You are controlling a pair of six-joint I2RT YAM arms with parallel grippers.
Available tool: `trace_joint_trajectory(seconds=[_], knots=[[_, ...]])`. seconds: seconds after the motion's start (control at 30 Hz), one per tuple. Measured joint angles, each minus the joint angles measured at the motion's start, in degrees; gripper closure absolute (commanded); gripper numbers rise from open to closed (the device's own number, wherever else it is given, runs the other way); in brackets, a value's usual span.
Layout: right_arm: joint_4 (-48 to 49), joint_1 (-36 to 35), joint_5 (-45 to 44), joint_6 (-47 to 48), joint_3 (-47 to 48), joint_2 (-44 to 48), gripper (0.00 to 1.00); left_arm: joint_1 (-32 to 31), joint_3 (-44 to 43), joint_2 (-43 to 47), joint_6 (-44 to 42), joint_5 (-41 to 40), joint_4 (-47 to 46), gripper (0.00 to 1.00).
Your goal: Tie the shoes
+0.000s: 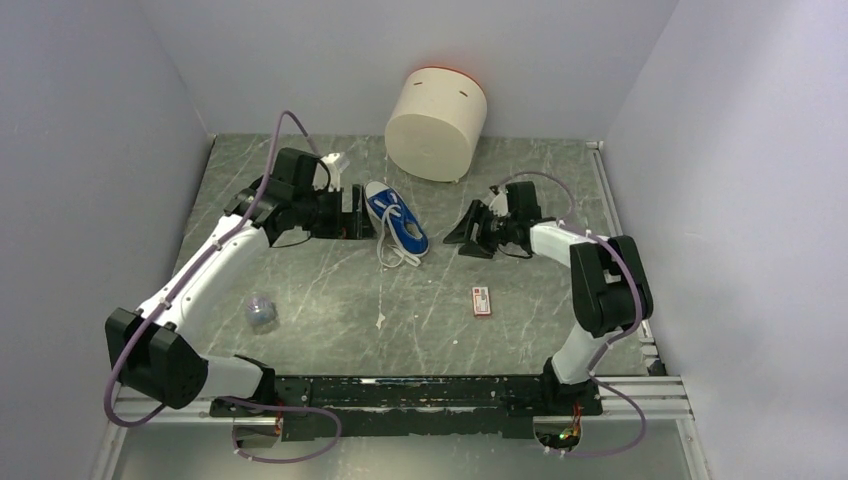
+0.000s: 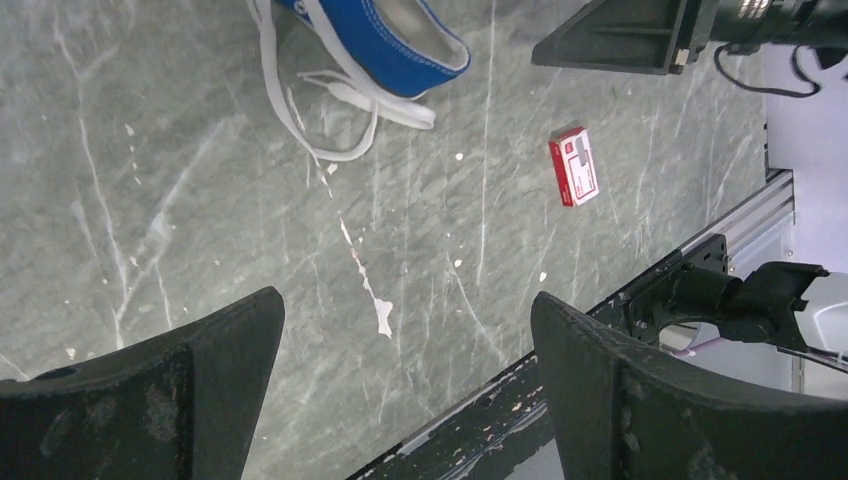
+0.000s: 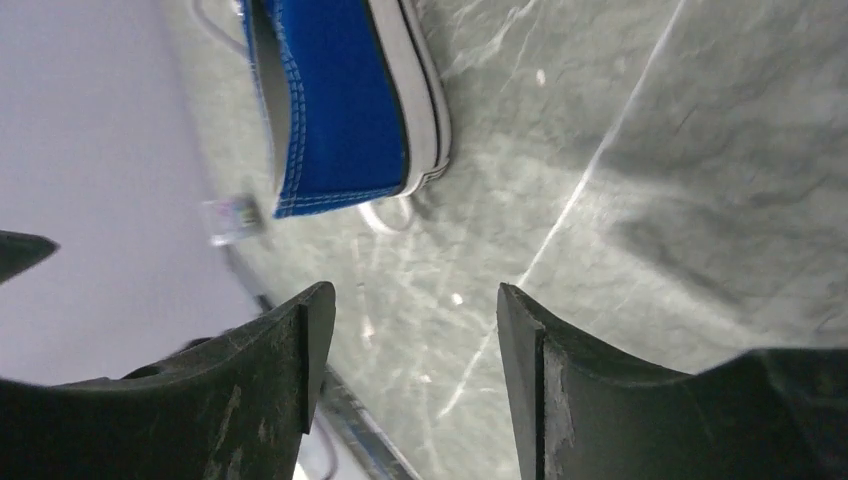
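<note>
Nearest the arm bases, a small flat red-and-white packet (image 1: 482,301) lies on the grey-green marbled table (image 1: 330,330), short of the right fingers and well apart from them; it looks to be no part of the job. Beyond it the left gripper (image 2: 405,310) and the right gripper (image 3: 415,300) face each other, each with its fingers spread wide and nothing between them. The small blue canvas sneaker with a white rubber sole (image 1: 397,217) sits between the two sets of fingers, just beside the left ones and near the right ones. That flanking likely lets each arm take one lace. The long white laces (image 2: 300,120) trail loose on the table ahead of the left fingers, so no knot is begun. Farthest off, behind both grippers, sits a cream cylindrical tub with an orange rim (image 1: 436,122).
</note>
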State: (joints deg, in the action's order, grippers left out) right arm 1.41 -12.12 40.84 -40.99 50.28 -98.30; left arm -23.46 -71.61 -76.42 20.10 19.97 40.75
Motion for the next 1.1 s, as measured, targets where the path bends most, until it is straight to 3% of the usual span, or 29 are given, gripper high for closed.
trace_joint_trajectory(seconds=[0.13, 0.4, 0.53, 0.67, 0.73, 1.0, 1.1], knots=[[-11.39, -2.91, -5.73, 10.97, 7.67, -2.08, 0.31, 0.24, 1.6, -1.46, 1.4, -0.02, -0.31, 0.02], [-23.96, -13.18, -16.02, 22.05, 29.22, -10.43, 0.32, 5.81, 5.22, -11.61, 5.25, 5.22, -7.08, 0.19], [-28.74, -16.57, -23.78, 24.33, 38.07, -16.7, 0.47, 6.1, 5.7, -18.8, 6.03, 7.21, -10.21, 0.23], [-33.79, -20.65, -31.61, 27.21, 45.22, -23.06, 0.54, 6.01, 5.68, -23.58, 6.1, 8.61, -11.74, 0.2], [-35.32, -22.73, -34.99, 28.92, 46.45, -24.68, 0.61, 6.01, 5.68, -24.94, 6.05, 9.07, -12.46, 0.18], [-34.27, -25.14, -43.08, 29.88, 39.32, -20.02, 0.96, 6.01, 5.81, -27.85, 5.38, 9.18, -12.63, 0.18], [-34.93, -25.66, -42.32, 28.68, 34.03, -15.96, 1.0, 6.01, 7.1, -26.03, 5.18, 8.13, -12.44, 0.17]])
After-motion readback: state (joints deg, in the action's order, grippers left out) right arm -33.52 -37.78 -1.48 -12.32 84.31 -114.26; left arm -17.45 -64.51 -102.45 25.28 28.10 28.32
